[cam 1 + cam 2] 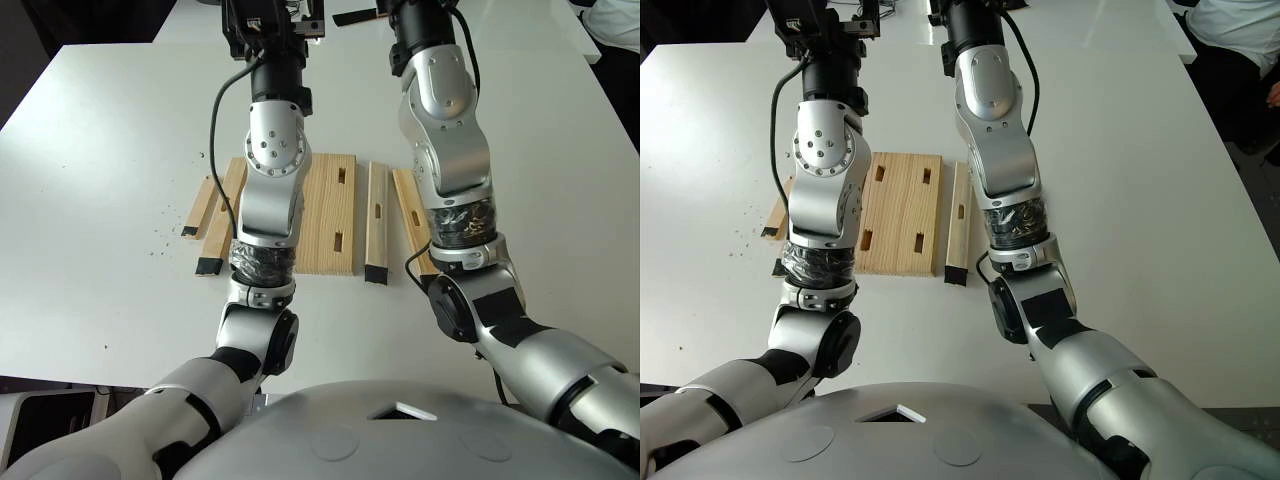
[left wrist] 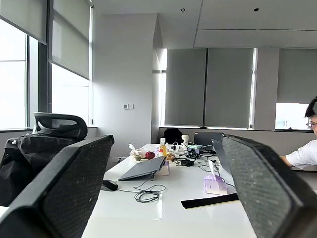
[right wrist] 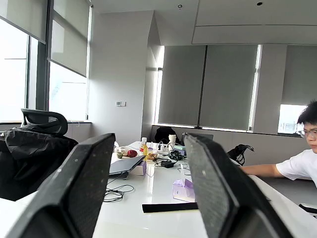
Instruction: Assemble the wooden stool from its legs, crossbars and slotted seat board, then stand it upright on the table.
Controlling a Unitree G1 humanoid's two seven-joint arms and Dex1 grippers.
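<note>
seat board lay flat on the white table, four slots showing. off the board's left edge we saw two loose pieces: a black-tipped bar next to the board, partly under the left arm, and a short bar just outside that. off the board's right edge: a slotted bar just beside the board, then an outer bar half hidden by the right arm. all pieces lay separate, none standing. left gripper was up beyond the board's far edge, fingers spread wide, nothing between them. right gripper was also beyond the board's far edge, fingers apart, holding nothing. both pointed away from the board into the room.
</note>
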